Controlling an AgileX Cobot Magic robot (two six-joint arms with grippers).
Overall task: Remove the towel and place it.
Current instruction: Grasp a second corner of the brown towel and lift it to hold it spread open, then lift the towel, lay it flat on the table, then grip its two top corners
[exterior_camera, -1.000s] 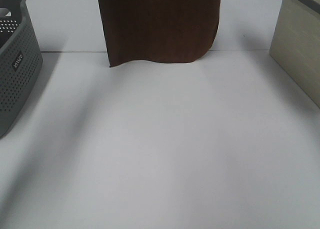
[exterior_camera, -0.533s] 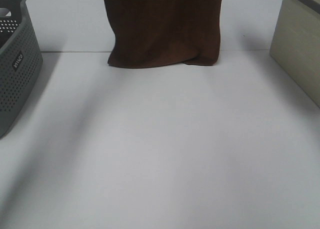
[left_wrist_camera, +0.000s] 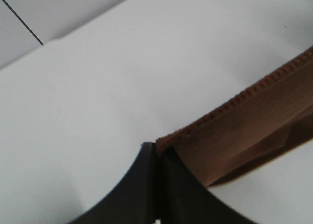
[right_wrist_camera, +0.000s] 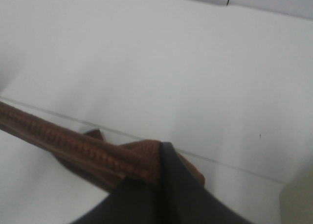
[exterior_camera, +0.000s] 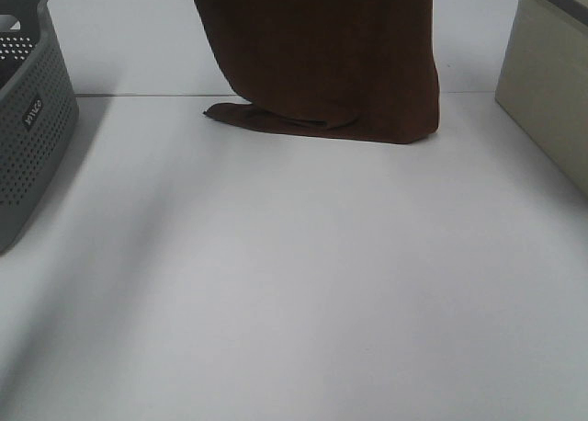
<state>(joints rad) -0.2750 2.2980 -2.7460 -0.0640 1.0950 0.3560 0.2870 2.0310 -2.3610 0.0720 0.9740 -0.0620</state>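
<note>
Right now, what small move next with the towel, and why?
Probably draw the left gripper and right gripper toward the camera while lowering: the towel has its lower edge folded on the table, so lowering straight would likely bunch it.

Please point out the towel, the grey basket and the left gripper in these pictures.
towel (exterior_camera: 322,62), exterior high view, middle of the hanging cloth.
grey basket (exterior_camera: 37,164), exterior high view, perforated side wall.
left gripper (left_wrist_camera: 156,148), left wrist view, between its shut fingertips.

I see the towel (exterior_camera: 322,53) cut off at the high view's top edge; the basket (exterior_camera: 28,118) at left and the box (exterior_camera: 551,81) at right are cropped too.
</note>
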